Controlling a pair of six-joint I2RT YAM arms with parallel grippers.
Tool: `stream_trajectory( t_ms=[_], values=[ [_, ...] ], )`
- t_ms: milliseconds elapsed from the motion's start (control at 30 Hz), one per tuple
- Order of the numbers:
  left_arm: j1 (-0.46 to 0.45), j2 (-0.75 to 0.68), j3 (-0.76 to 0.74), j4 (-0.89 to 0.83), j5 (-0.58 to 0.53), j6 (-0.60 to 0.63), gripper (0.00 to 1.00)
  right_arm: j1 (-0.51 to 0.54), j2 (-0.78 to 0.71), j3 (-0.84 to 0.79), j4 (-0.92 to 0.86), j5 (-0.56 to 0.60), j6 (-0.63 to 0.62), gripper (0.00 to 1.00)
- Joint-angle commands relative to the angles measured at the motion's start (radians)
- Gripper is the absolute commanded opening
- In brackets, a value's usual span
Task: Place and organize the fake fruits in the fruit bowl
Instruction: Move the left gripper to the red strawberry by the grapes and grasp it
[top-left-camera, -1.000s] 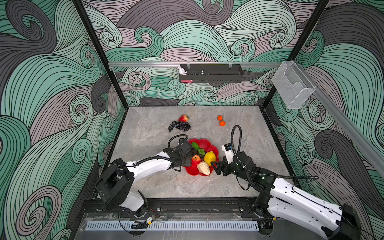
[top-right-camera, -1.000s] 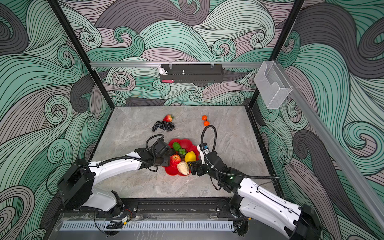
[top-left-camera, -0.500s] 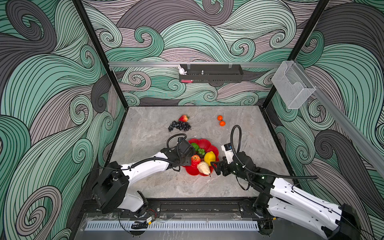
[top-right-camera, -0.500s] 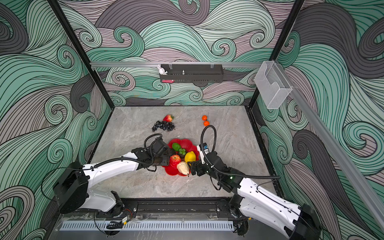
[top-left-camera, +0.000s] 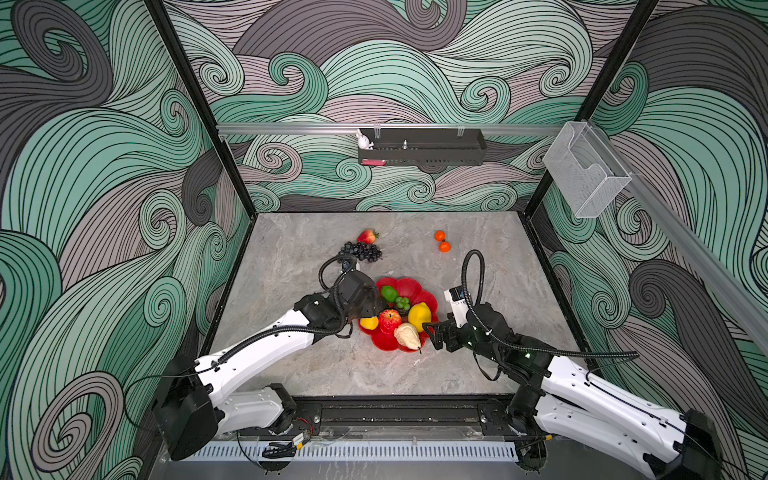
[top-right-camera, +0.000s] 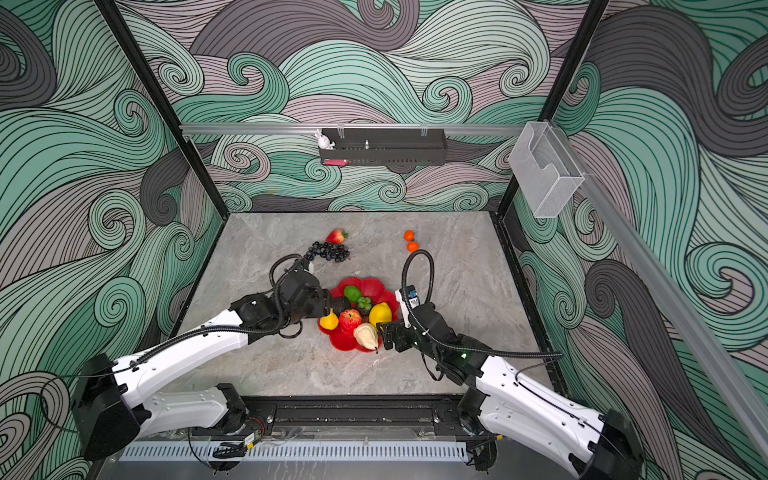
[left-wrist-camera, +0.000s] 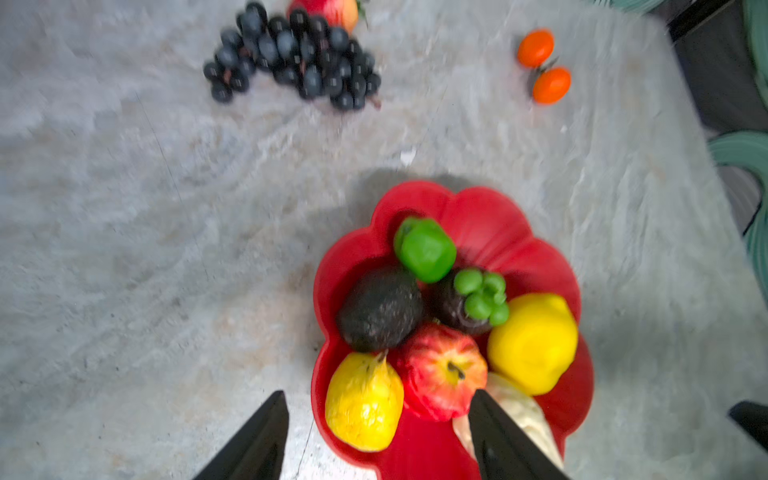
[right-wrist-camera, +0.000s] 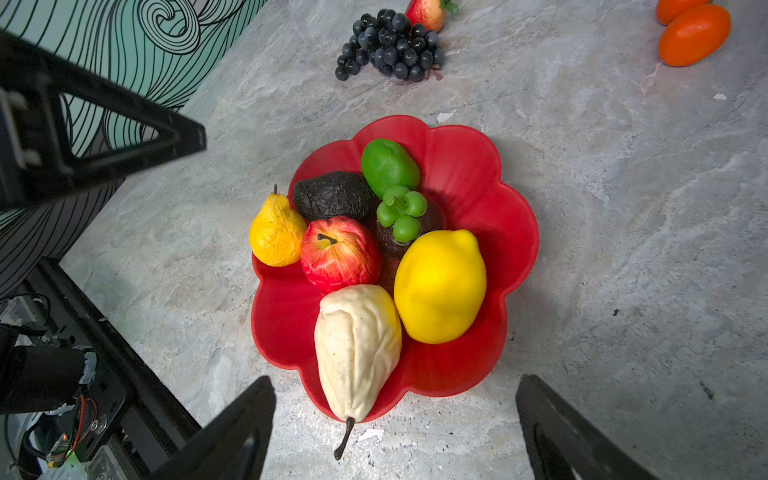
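Observation:
The red scalloped fruit bowl (top-left-camera: 417, 286) (right-wrist-camera: 469, 166) holds a green lime (right-wrist-camera: 388, 166), a dark avocado (right-wrist-camera: 332, 195), a red apple (right-wrist-camera: 338, 253), a big yellow lemon (right-wrist-camera: 440, 286), a beige pear (right-wrist-camera: 357, 345) and a small yellow pear (left-wrist-camera: 363, 403). Dark grapes (top-left-camera: 360, 252), a strawberry (top-left-camera: 367, 236) and two oranges (top-left-camera: 442, 242) lie on the table behind it. My left gripper (left-wrist-camera: 380, 395) (top-left-camera: 370, 311) is open over the bowl's left rim, raised well above the small yellow pear. My right gripper (right-wrist-camera: 395, 380) (top-left-camera: 430, 334) stands open at the beige pear's stem end, empty.
A dark round fruit with a green top (right-wrist-camera: 401, 216) also sits in the bowl. A black tray (top-left-camera: 422, 146) with a white rabbit figure hangs on the back wall, and a clear bin (top-left-camera: 584, 180) on the right wall. Grey marble table (top-left-camera: 291, 291), walled on three sides.
My left gripper's jaws have spread wider and the small yellow pear now shows lying free at the bowl's left rim. The right arm has not moved.

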Motion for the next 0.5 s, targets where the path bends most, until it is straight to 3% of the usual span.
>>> stream_trajectory(
  t_ms=[0,133,467],
  values=[
    [0.098,0.039,0.087,0.035,0.063,0.113,0.76,-0.008,-0.01,0.049,-0.025,0.037,0.001,0.91],
    [0.211,0.195,0.222,0.074,0.233,0.243,0.79,-0.009,-0.018,0.061,-0.025,0.032,0.001,0.91],
    [0.406,0.636,0.578,0.141,0.41,0.624,0.78,-0.012,-0.07,0.051,-0.056,0.011,0.013,0.92]
  ],
)
